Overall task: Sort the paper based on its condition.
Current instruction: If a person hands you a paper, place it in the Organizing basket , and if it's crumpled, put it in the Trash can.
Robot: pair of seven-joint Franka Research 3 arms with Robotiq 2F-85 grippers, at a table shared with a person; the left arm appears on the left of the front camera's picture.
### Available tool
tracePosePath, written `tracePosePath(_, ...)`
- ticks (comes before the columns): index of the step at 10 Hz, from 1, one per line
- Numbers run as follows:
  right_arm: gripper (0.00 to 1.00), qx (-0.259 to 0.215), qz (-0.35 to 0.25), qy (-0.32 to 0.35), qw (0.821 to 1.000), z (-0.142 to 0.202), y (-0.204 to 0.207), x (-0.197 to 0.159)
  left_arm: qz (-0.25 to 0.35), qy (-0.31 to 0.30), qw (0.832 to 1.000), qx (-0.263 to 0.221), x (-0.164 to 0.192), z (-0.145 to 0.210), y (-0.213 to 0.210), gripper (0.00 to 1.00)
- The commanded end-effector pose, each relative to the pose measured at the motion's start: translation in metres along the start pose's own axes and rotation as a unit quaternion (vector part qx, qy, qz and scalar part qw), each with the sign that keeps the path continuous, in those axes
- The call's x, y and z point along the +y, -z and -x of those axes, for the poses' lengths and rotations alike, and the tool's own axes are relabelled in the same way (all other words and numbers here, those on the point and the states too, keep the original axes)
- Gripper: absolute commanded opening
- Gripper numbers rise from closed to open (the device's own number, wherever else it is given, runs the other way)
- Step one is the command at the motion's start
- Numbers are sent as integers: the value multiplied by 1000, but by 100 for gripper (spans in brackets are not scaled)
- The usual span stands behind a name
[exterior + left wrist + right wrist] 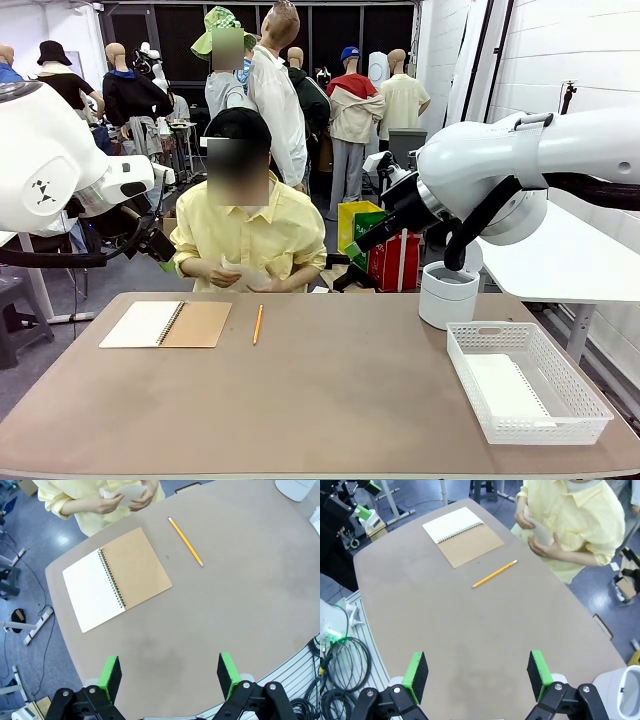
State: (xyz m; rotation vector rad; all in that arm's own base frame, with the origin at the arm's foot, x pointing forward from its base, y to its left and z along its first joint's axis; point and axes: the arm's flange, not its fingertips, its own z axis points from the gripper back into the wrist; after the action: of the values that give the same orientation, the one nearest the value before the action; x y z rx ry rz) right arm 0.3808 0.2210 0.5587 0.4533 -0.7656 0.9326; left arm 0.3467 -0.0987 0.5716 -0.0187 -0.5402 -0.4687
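While the person at the far edge holds the paper in both hands, apparently readying it for handover, both arms wait raised over the worktop, left gripper and right gripper released, grasping nothing; a white basket sits ready for sorting.

Both white arms are raised above the tabletop, one at each side of it. The left end effector hangs over the near part of the tabletop with its green-padded fingers spread wide and nothing between them. The right end effector likewise hangs over bare tabletop, fingers wide apart and empty. The right arm's elbow bends high over the tabletop's far right corner. At the far edge of the tabletop, the person's hands are held together in front of the chest, both gripping a white sheet of paper.
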Motion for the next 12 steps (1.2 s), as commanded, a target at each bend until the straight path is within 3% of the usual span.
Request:
tracePosePath(1, 100, 2, 2, 2, 1000, 0, 0, 1, -2, 1, 1000, 0, 1, 0, 0, 100)
tracePosePath(12, 100, 2, 2, 2, 1000, 0, 0, 1, -2, 1, 1000, 0, 1, 0, 0, 100)
